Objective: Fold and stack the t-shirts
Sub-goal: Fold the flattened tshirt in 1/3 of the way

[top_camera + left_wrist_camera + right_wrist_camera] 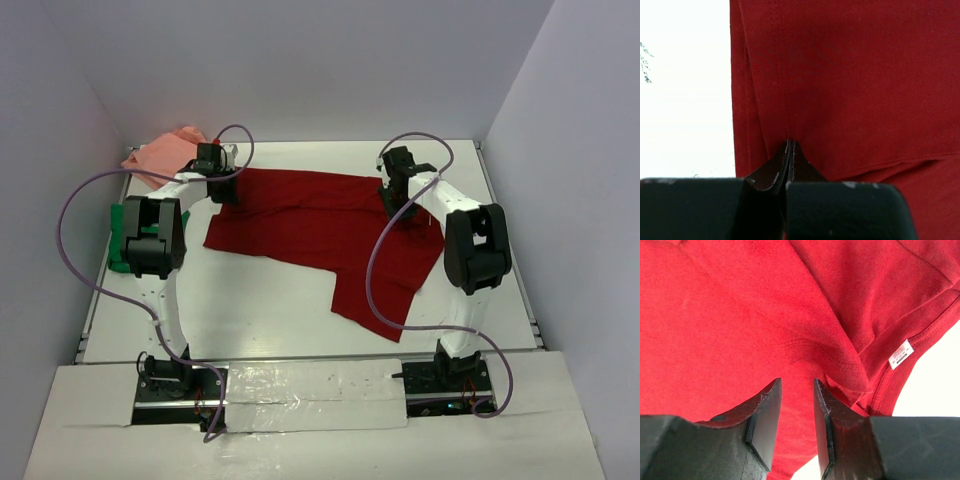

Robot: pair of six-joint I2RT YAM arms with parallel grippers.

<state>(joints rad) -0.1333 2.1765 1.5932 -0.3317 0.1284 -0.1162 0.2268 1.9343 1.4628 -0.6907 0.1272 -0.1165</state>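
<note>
The dark red t-shirt (320, 225) lies spread across the middle of the table, with a flap reaching toward the near right. My left gripper (222, 190) is at the shirt's far left corner. In the left wrist view its jaws (789, 145) are pressed together on a stitched hem of the red cloth (865, 75). At the shirt's far right edge my right gripper (392, 195) hovers with its jaws (797, 382) apart and nothing between them, just above the red cloth (740, 315) near a white label (901, 354). The salmon pink t-shirt (165, 155) and the bright green t-shirt (125, 235) lie at the far left.
The green shirt is partly hidden behind my left arm's elbow (152, 235). White walls close in the table (260, 310) on the left, back and right. Purple cables (75, 215) loop off both arms.
</note>
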